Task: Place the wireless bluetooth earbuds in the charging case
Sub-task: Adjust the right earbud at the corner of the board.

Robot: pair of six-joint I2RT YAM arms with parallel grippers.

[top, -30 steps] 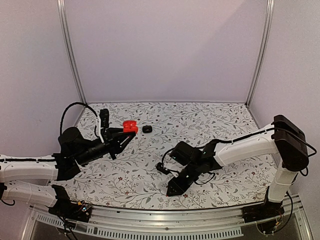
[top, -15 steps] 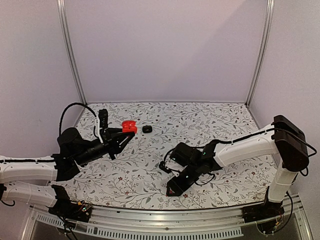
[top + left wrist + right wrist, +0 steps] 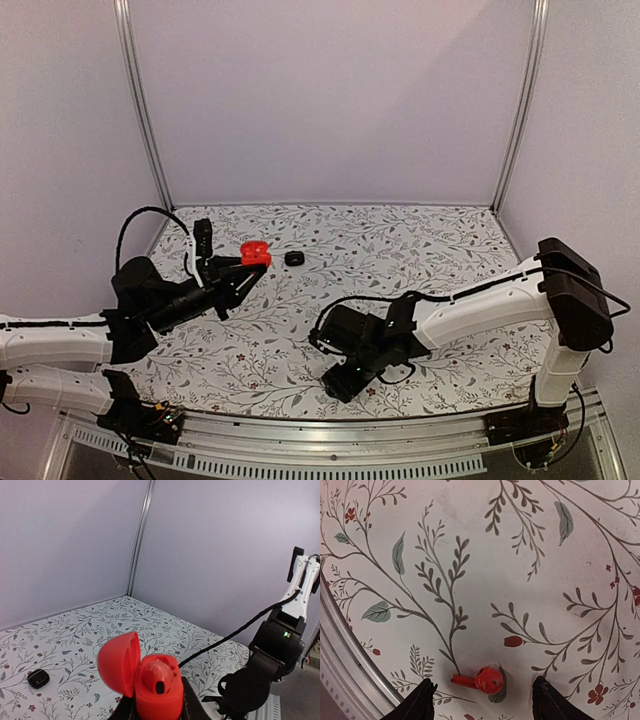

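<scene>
My left gripper (image 3: 248,264) is shut on the red charging case (image 3: 255,252) and holds it above the table at the back left. In the left wrist view the case (image 3: 159,700) has its lid (image 3: 119,664) swung open to the left. One red earbud (image 3: 157,673) sits in a socket. A second red earbud (image 3: 487,679) lies on the floral table near the front edge, stem pointing left. My right gripper (image 3: 485,700) hangs over it, open, one finger on each side and touching nothing. The top view shows that gripper (image 3: 338,382) low at the front centre, covering the earbud.
A small black case (image 3: 294,258) lies on the table at the back, also in the left wrist view (image 3: 38,678). The metal front rail (image 3: 340,655) runs just left of the loose earbud. Lilac walls enclose the table (image 3: 440,240) on three sides.
My right gripper has turned almost in place, and its jaws have opened. The left arm has shifted the red case very slightly left.
</scene>
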